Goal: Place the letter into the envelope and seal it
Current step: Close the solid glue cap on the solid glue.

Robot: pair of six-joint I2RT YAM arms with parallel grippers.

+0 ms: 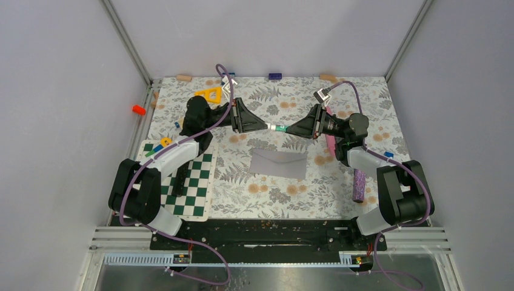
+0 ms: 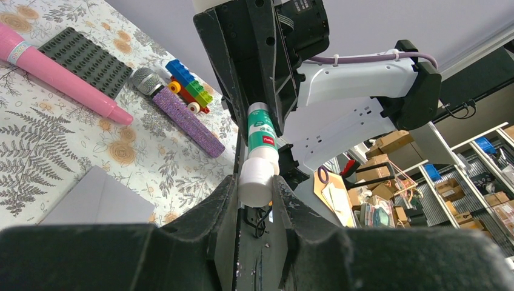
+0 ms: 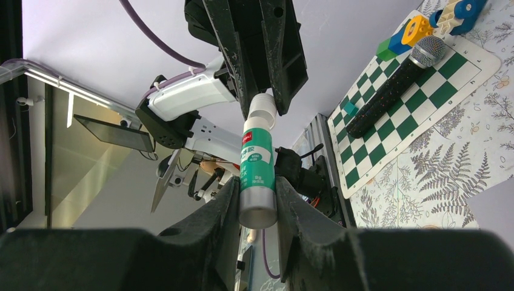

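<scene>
A green glue stick with a white cap hangs level in the air between my two grippers, above the table's middle. My left gripper is shut on the white cap. My right gripper is shut on the green body near its silver base. The grey envelope lies flat on the floral cloth just below and in front of the grippers, and its corner shows in the left wrist view. The letter is out of view.
A green and white chessboard lies at the left with a black microphone on it. At the right lie a pink tube, a purple glitter microphone, a dark studded plate and a toy brick train. A yellow triangle lies at the back left.
</scene>
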